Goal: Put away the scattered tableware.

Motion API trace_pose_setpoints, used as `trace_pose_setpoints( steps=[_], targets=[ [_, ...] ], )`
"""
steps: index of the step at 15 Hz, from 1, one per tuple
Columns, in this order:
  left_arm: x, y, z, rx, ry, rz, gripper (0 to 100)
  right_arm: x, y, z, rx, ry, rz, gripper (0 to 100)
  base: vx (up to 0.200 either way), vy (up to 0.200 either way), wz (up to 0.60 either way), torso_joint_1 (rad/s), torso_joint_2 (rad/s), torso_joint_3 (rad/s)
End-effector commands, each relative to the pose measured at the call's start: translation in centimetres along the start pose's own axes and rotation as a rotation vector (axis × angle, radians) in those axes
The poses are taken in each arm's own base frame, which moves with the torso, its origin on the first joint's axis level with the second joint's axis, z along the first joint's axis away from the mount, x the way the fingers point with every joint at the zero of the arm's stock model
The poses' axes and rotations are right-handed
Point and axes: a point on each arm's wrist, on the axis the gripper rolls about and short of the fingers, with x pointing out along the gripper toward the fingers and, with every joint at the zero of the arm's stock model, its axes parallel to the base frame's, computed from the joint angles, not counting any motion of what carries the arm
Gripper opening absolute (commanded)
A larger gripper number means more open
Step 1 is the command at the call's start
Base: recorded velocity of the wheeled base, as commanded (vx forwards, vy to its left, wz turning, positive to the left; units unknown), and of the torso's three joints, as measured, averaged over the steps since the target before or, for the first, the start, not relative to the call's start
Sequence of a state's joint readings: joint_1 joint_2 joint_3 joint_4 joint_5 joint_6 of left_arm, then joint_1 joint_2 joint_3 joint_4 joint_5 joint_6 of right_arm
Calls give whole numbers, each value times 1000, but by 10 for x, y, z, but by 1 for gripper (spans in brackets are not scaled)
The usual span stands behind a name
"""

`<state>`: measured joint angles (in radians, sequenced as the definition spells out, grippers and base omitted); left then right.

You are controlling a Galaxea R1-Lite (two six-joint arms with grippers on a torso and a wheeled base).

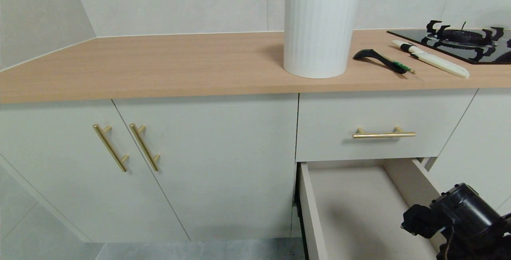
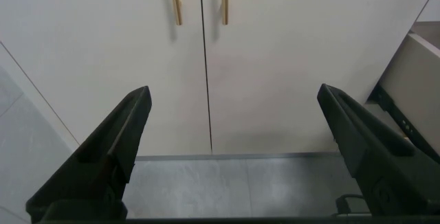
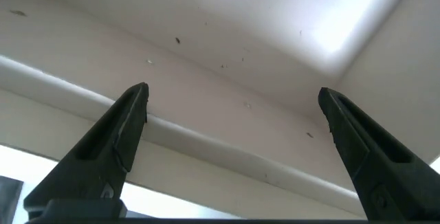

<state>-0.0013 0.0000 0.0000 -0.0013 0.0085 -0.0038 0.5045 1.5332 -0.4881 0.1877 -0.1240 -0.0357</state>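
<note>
A black-handled utensil with a green tip (image 1: 384, 61) and a white knife with a black band (image 1: 433, 59) lie on the wooden countertop (image 1: 159, 64), to the right of a tall white ribbed container (image 1: 318, 24). Below them the lower drawer (image 1: 359, 208) stands pulled out with a bare pale floor. My right arm (image 1: 459, 218) hangs over the drawer's right front part. My right gripper (image 3: 234, 92) is open with nothing between its fingers, facing the drawer's inside (image 3: 240, 18). My left gripper (image 2: 234, 93) is open and empty, low in front of the cabinet doors (image 2: 206, 59).
A black gas hob (image 1: 463, 40) sits at the counter's far right. The upper drawer (image 1: 383, 134) with a gold handle is closed. Two cabinet doors with gold handles (image 1: 125, 148) are closed on the left. The open drawer's side (image 2: 412, 66) juts out near my left gripper.
</note>
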Motion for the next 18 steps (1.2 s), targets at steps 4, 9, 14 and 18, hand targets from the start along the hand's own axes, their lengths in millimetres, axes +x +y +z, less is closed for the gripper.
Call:
trace_pose_setpoints(
  steps=[4, 9, 14, 18],
  targets=[
    [0, 0, 0, -1, 1, 0, 100, -13, -1, 3, -1, -61, -3, 100, 0, 0, 0, 0, 0, 0],
    [0, 0, 0, -1, 1, 0, 100, -80, -30, 43, 147, -420, -42, 100, 0, 0, 0, 0, 0, 0],
    [0, 0, 0, -1, 1, 0, 100, -97, -38, 56, 190, -525, -44, 100, 0, 0, 0, 0, 0, 0],
    [0, 0, 0, -1, 1, 0, 100, -109, -39, 61, 189, -631, -60, 100, 0, 0, 0, 0, 0, 0]
  ],
)
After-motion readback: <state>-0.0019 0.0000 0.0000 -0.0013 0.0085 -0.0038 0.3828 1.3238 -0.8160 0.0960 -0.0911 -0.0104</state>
